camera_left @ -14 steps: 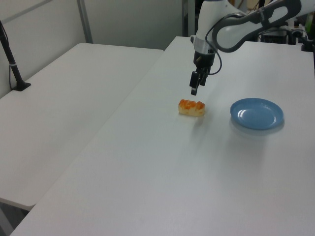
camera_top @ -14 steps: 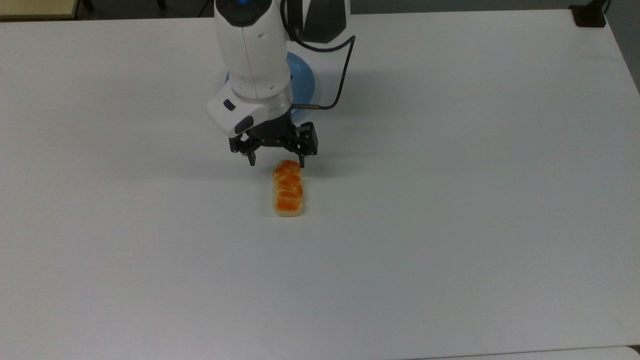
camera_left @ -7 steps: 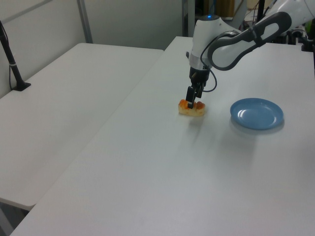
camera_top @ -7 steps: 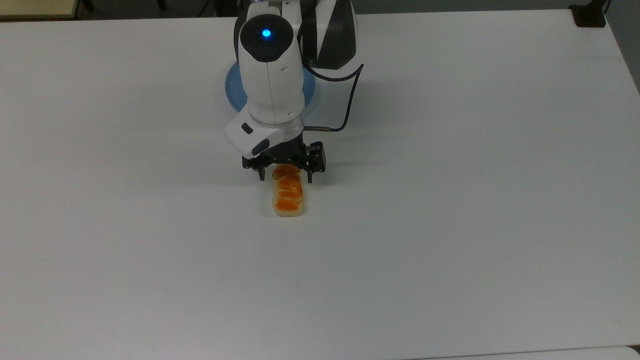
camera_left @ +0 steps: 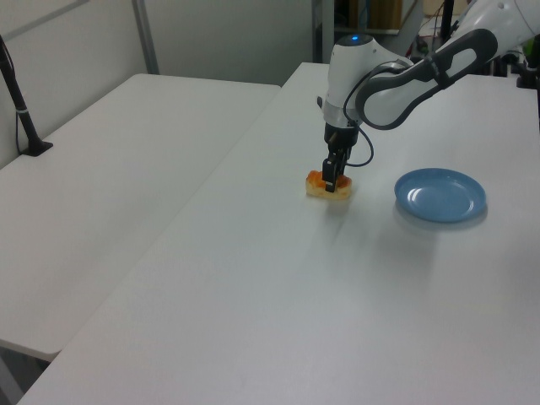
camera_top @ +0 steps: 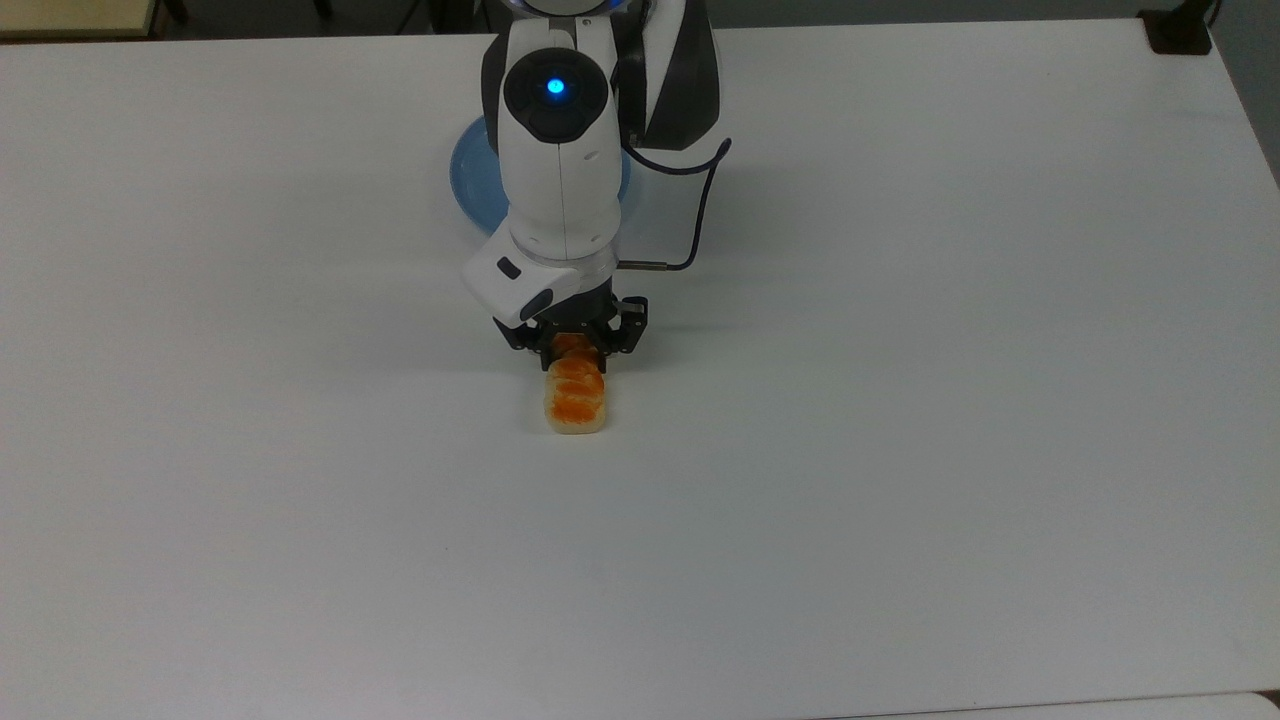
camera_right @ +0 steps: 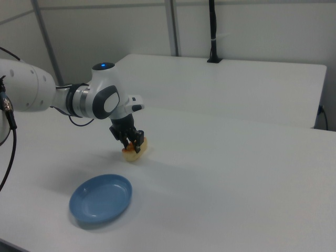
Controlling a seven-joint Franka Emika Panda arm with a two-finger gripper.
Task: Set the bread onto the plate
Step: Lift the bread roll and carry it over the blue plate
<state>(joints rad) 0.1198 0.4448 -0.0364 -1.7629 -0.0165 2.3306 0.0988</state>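
Top view, from left: bare white table, then near the middle the bread, lying lengthwise toward the top view's bottom edge, flat on the tabletop. Over its far end, the gripper, pointing straight down, fingers drawn in close against both sides of the loaf, apparently clamped on it. Behind the arm, partly hidden, the blue plate, a short way off from the bread. Black cable looping out to the arm's right in the top view.

Left view, from left: a dark post on a second table, then the bread with the gripper down on its right half, then the plate apart to the left view's right, nothing on it.

Right view, from left: white arm reaching in, plate in front, gripper closed around the bread just beyond the plate's far rim, not touching it.
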